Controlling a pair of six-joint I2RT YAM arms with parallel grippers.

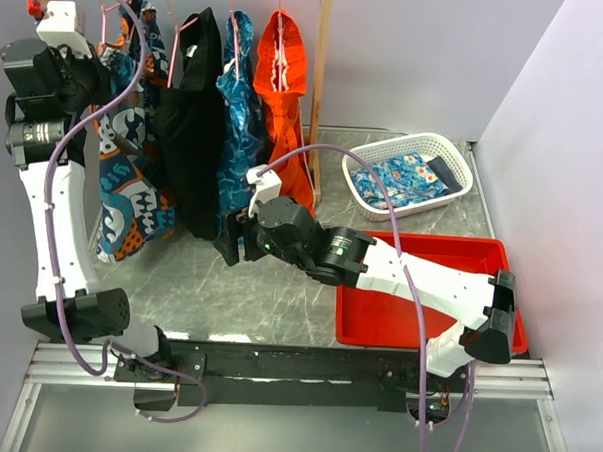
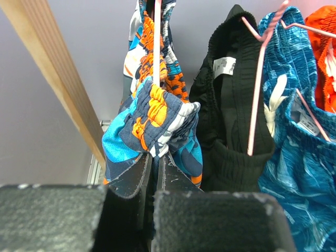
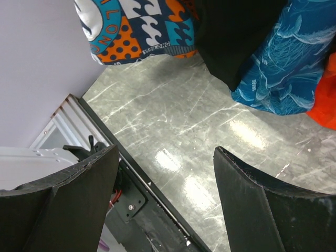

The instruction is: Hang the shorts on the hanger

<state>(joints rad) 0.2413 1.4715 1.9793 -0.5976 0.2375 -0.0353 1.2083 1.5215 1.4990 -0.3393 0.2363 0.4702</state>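
Observation:
The shorts [image 1: 134, 174], printed in navy, white and orange, hang at the left end of the rack, draped on the pink wire hanger [image 2: 156, 47]. In the left wrist view their gathered waistband [image 2: 155, 113] bunches round the hanger's wire. My left gripper [image 1: 100, 65] is raised high beside the rack and is shut on the waistband cloth [image 2: 154, 157]. My right gripper [image 1: 231, 245] is open and empty, well above the table in front of the hanging clothes. In the right wrist view [image 3: 165, 173] the shorts' lower hem [image 3: 142, 26] hangs above and ahead of it.
A black garment [image 1: 191, 131], a teal one [image 1: 238, 113] and an orange one [image 1: 286, 85] hang on pink hangers to the right of the shorts. The wooden rack post [image 1: 321, 87] stands behind. A white basket [image 1: 455, 158] with floral cloth and a red tray [image 1: 429, 292] sit at the right.

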